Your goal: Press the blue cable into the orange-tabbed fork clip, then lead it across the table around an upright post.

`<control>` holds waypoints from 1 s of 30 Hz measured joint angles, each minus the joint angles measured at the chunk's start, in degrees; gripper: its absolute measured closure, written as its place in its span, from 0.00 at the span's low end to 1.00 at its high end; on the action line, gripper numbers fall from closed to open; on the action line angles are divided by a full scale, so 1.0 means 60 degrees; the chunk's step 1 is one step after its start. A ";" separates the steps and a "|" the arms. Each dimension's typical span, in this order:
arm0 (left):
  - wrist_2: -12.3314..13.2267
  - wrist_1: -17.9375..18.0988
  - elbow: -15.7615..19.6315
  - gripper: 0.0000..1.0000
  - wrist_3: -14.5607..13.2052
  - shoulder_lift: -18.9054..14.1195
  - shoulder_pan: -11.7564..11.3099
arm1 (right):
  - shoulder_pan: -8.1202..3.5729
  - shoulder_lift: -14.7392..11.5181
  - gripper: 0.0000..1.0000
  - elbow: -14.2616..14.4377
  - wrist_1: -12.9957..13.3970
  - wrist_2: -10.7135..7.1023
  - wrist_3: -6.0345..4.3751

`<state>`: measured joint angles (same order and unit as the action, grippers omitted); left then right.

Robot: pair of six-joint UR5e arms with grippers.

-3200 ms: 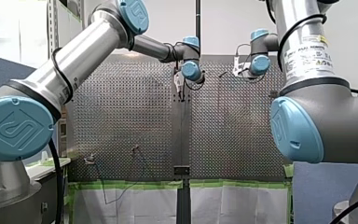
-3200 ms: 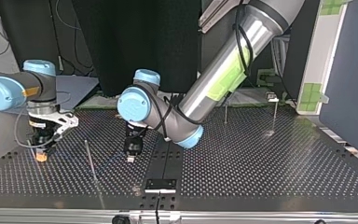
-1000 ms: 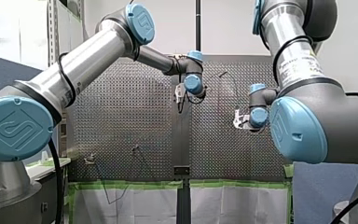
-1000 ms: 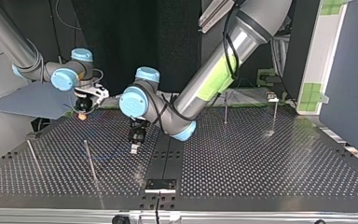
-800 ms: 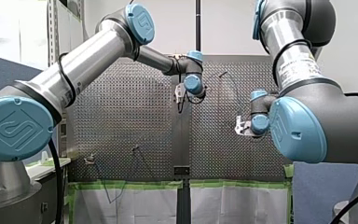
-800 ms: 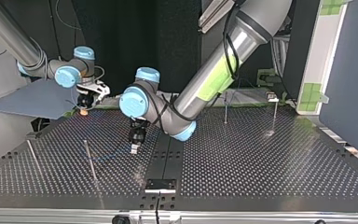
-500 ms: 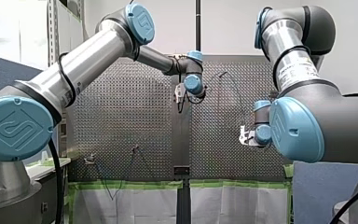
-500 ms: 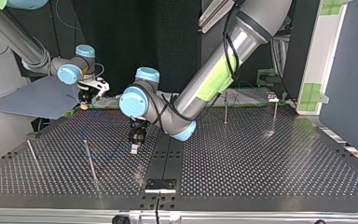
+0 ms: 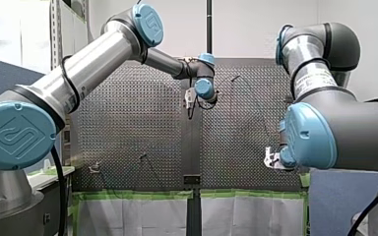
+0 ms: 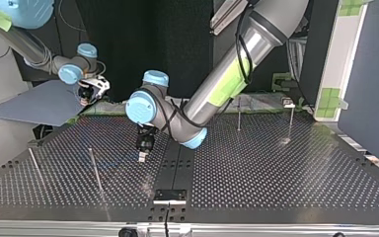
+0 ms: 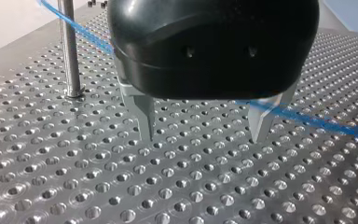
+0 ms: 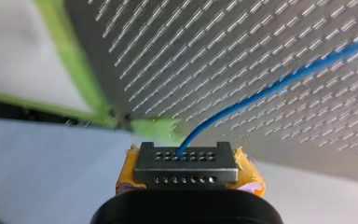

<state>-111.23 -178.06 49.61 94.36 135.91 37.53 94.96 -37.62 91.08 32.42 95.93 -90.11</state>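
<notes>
Well, my right gripper (image 12: 186,159) is clamped on the blue cable (image 12: 270,86). The cable comes out from between the yellow pads (image 12: 248,173) and runs away ahead of them, over the perforated table (image 12: 205,56). A strip of green tape (image 12: 81,79) marks the table's edge ahead of and to one side of these fingers.

My left gripper (image 11: 203,126) is black, and its two metal fingers (image 11: 144,114) stand apart with nothing between them, tips just above the table's holes. The cable passes behind this gripper, low over the table. It crosses at the back of one finger and runs on beyond it; whether it touches that finger I cannot tell. An upright post (image 11: 70,51) stands beyond and beside the other finger, and the cable goes by it higher up, though on which side of the post I cannot tell.
</notes>
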 joint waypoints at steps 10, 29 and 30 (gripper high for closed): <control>0.0022 -0.0031 0.0000 0.00 0.0112 0.0000 0.0042 | -0.0266 0.0552 1.00 -0.0003 0.0600 0.0027 -0.0370; -0.0055 -0.0395 0.0004 0.00 0.0505 0.0000 0.0154 | -0.0432 0.1435 1.00 -0.0259 0.1484 0.0014 -0.0512; -0.0080 -0.0421 0.0004 0.00 0.0557 0.0000 0.0163 | -0.0453 0.1437 1.00 -0.0295 0.1487 0.0010 -0.0502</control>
<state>-111.71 -180.58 49.63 97.70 135.91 38.51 92.24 -29.00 89.31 41.34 96.00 -93.12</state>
